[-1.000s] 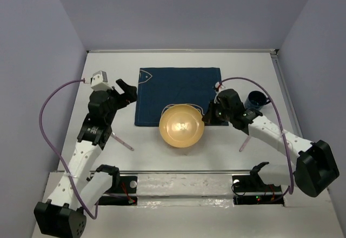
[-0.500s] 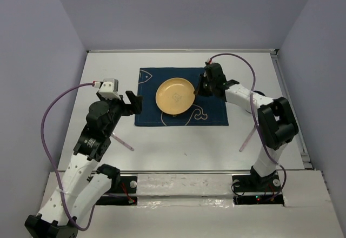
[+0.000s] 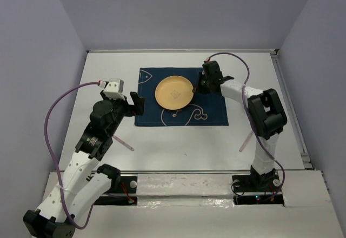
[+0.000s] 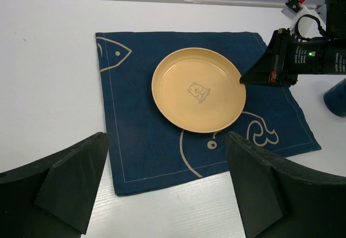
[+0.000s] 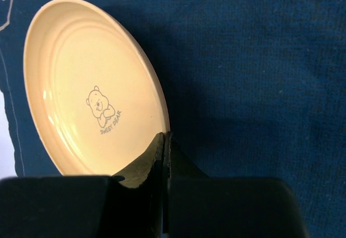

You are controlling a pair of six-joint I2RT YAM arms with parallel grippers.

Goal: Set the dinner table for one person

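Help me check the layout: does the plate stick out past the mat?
No, the plate is wholly inside the mat, with blue cloth on every side.

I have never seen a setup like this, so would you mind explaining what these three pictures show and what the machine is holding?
These are two robot arms bolted at the near edge of a white table. One picture looks down from above and behind them. The other two come from a small camera on each wrist, so each shows its own black fingers. On the table lie a dark blue mat with whale outlines and a thin pink stick on either side. The right gripper is pinched shut on the rim of a yellow plate with a bear print, over the mat. The left gripper hovers open beside the mat, holding nothing.
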